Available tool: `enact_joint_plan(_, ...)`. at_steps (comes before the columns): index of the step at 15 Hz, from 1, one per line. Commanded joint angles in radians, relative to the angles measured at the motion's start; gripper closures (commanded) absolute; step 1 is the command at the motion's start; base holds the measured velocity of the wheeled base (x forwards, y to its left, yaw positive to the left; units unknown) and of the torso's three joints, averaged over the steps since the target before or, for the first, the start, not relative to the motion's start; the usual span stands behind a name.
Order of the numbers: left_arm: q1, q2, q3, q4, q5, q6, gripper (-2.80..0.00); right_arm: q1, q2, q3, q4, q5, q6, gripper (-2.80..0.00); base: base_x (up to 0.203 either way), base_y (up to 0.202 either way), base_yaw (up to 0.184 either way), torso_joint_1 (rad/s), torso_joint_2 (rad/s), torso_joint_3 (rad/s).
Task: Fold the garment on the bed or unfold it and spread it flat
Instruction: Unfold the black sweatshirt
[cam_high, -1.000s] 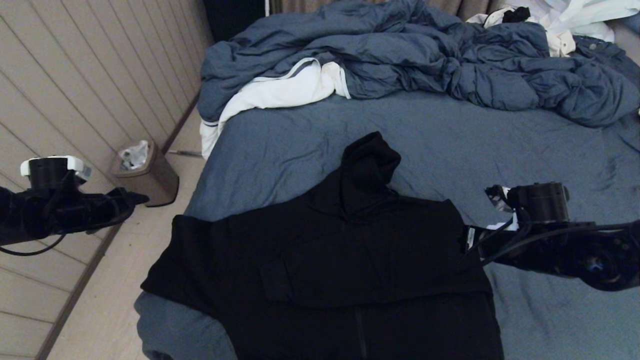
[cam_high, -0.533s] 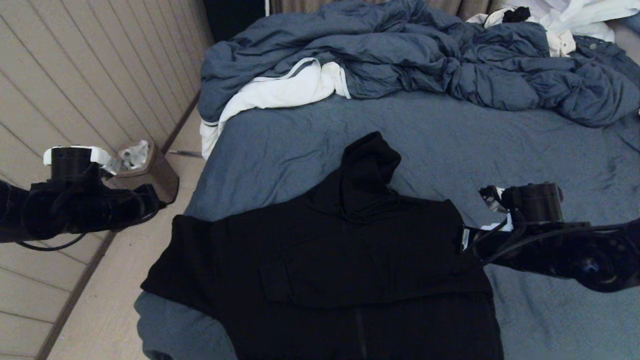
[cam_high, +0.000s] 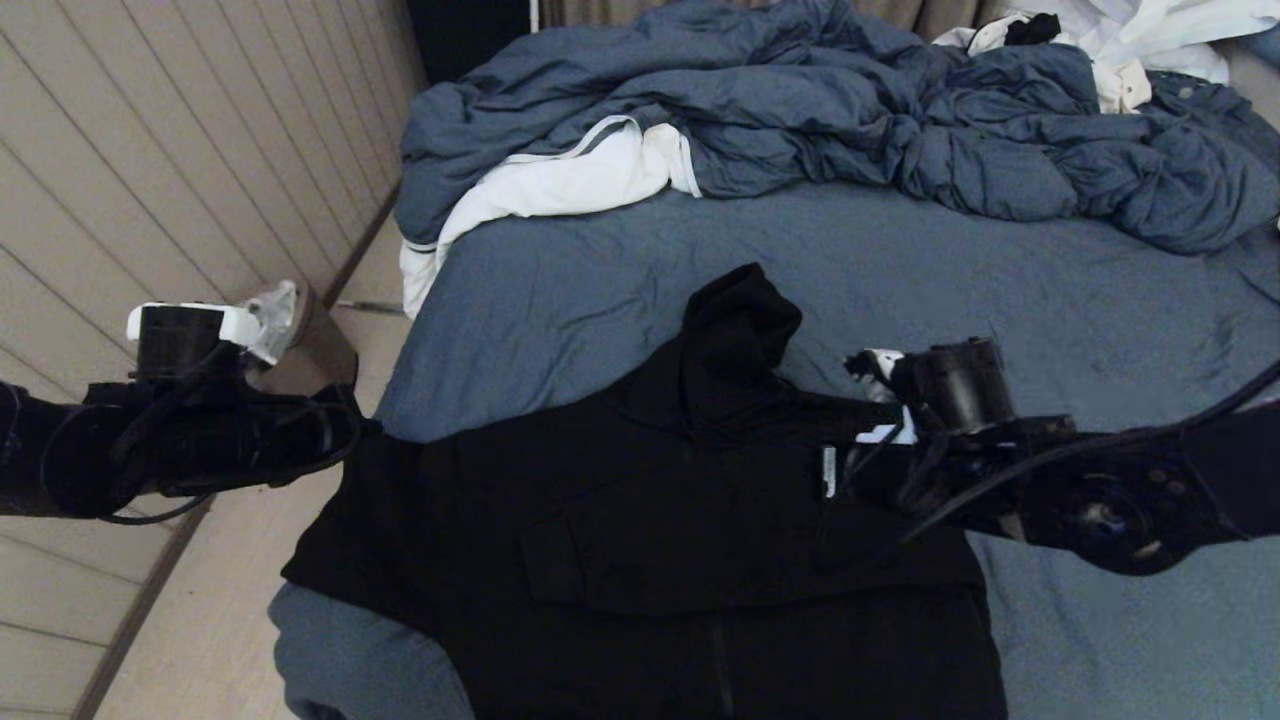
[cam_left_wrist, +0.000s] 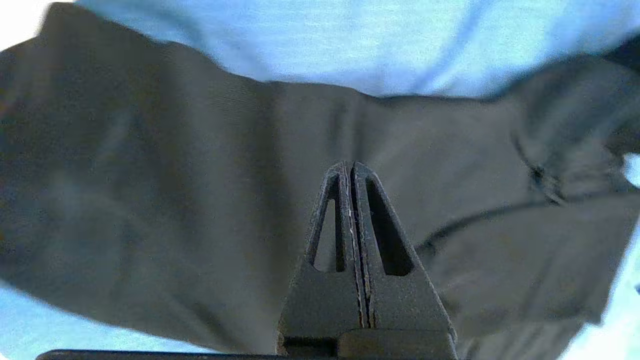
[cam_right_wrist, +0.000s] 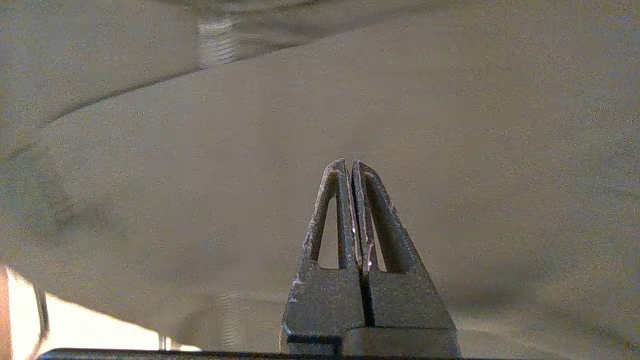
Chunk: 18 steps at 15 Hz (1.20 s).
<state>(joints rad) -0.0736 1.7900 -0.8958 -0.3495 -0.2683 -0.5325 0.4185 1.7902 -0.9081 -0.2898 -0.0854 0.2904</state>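
Observation:
The garment (cam_high: 650, 520), a black hooded sweatshirt, lies front-up on the near part of the bed (cam_high: 1000, 280). Its hood (cam_high: 735, 330) points away from me and its left edge hangs over the bed's side. My left gripper (cam_high: 362, 426) is shut with nothing in it. It hovers at the end of the garment's left sleeve, and in the left wrist view its tips (cam_left_wrist: 348, 167) point across the cloth (cam_left_wrist: 175, 200). My right gripper (cam_high: 835, 520) is also shut and empty. It is low over the garment's right chest, and the right wrist view shows its tips (cam_right_wrist: 348, 165) above plain fabric (cam_right_wrist: 450, 125).
A crumpled blue-grey duvet (cam_high: 850, 120) with white lining (cam_high: 560, 185) fills the far part of the bed. White clothing (cam_high: 1130, 40) lies at the far right. A bin (cam_high: 310, 355) stands on the floor by the panelled wall (cam_high: 150, 150) on the left.
The left gripper has shut and moved right to the garment's left edge. The right arm has swung left, from the garment's right edge to over its chest. The garment has not moved.

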Motion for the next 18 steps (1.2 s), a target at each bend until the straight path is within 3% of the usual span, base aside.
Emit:
enact_joint_plan(1,-0.002,-0.024,0.052,-0.057,-0.008,-0.005,0.00,0.126,0.035,-0.126,0.102,-0.049,0.001,0.00,0.000,0.000,0.000,0.000,0.00,0.000)
enact_joint_plan(4,0.006,-0.046,0.113,-0.117,-0.008,-0.007,0.00,0.282,0.119,-0.310,0.291,-0.109,-0.021,0.00,0.000,0.000,0.000,0.000,0.00,0.000)
enact_joint_plan(6,0.006,-0.045,0.115,-0.120,-0.008,-0.007,0.00,0.318,0.211,-0.386,0.362,-0.123,-0.041,0.00,0.000,0.000,0.000,0.000,0.00,0.000)
enact_joint_plan(11,0.006,-0.018,0.121,-0.121,-0.008,-0.004,0.00,0.376,0.366,-0.493,0.379,-0.134,-0.083,0.00,0.000,0.000,0.000,0.000,0.00,0.000)
enact_joint_plan(12,0.006,-0.014,0.121,-0.128,-0.006,-0.004,0.00,0.388,0.382,-0.510,0.379,-0.135,-0.086,-2.80,0.000,0.000,0.000,0.000,0.00,0.000)
enact_joint_plan(18,0.006,-0.010,0.142,-0.162,-0.005,-0.001,0.00,0.414,0.419,-0.558,0.382,-0.137,-0.089,-2.80,0.000,0.000,0.000,0.000,0.00,0.000)
